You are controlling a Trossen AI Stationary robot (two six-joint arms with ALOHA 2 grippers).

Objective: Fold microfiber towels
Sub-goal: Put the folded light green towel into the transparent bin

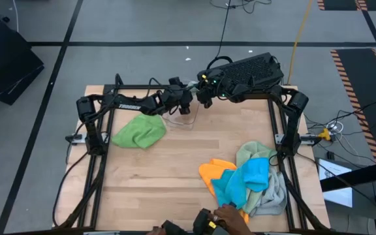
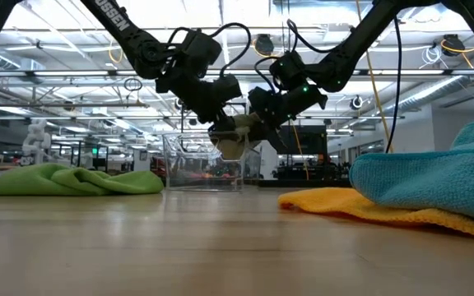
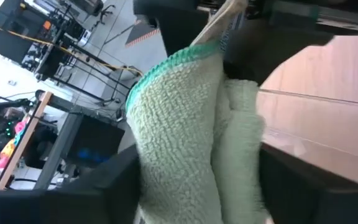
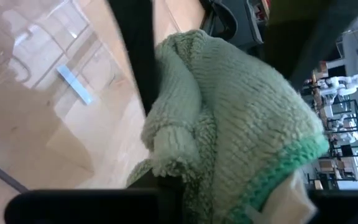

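Note:
A folded sage green towel (image 2: 235,141) hangs in the air over a clear plastic bin (image 2: 200,168) at the table's far middle. My right gripper (image 2: 263,123) is shut on it. My left gripper (image 2: 220,123) comes from the left, jaws wide, one finger on each side of the towel's bundle (image 3: 185,137). A bright green towel (image 1: 139,130) lies crumpled on the table at the left. Orange (image 1: 213,173), blue (image 1: 247,177) and light grey (image 1: 273,196) towels lie heaped at the near right. My left gripper has its fingers (image 3: 104,193) close beside the towel's thick folded middle (image 3: 229,162); I cannot tell whether they touch it. My right gripper pinches the towel at its green-hemmed edge by the white label (image 4: 272,186), several layers together. The towel hangs below it, bunched and clear of the table.
The bin (image 1: 178,117) stands right under both grippers. A person's hand (image 1: 226,214) shows at the table's near edge beside the heap. Bare wood lies in the middle of the table between the bright green towel and the heap.

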